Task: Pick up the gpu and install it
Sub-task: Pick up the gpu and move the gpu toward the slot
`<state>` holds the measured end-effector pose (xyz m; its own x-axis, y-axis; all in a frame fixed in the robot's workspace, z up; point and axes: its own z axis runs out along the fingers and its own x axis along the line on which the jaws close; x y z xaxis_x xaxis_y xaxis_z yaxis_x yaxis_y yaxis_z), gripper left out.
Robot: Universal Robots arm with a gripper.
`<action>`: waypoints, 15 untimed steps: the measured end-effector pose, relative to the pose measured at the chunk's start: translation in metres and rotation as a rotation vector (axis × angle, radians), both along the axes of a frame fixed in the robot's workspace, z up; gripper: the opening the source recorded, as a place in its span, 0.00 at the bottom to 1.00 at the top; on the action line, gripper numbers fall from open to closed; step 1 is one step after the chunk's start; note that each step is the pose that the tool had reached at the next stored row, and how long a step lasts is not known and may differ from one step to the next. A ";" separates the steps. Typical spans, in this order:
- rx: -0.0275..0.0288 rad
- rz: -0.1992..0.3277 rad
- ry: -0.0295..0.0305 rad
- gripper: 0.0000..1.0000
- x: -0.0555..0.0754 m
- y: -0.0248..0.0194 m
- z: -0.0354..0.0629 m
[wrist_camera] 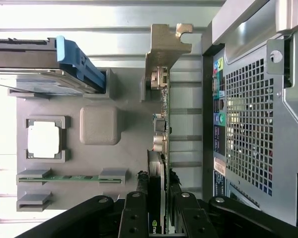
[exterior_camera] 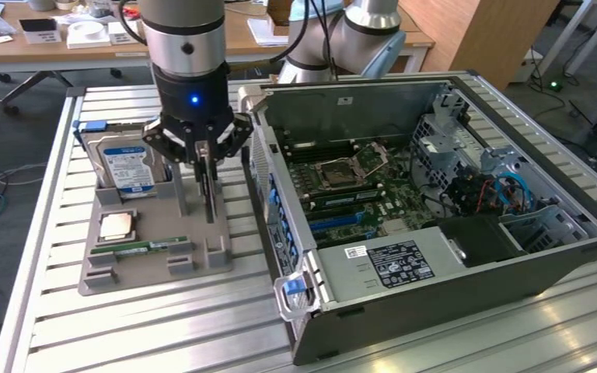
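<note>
The gpu is a thin dark card standing on edge over the grey holder tray, just beside the open computer case. My gripper comes down from above and is shut on the card's upper edge. In the wrist view the gpu runs edge-on away from my gripper, with its silver end bracket at the far end. A black finger presses on each side of the board. Whether the card's lower edge still sits in the tray slot I cannot tell.
On the tray are a blue-labelled hard drive, a processor and a green RAM stick. The case lies on its side with its motherboard exposed. All of it sits on a slatted aluminium table.
</note>
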<state>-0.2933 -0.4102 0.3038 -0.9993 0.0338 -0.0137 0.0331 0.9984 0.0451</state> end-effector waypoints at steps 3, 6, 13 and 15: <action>0.0001 0.000 0.0000 0.26 0.000 0.0000 0.0042; 0.0001 0.000 -0.0001 0.26 0.000 0.0000 0.0087; 0.0001 0.000 -0.0001 0.26 0.000 0.0000 0.0164; 0.0001 0.000 -0.0001 0.26 0.000 0.0000 0.0189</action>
<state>-0.2933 -0.4102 0.3227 -0.9993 0.0338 -0.0138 0.0331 0.9984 0.0452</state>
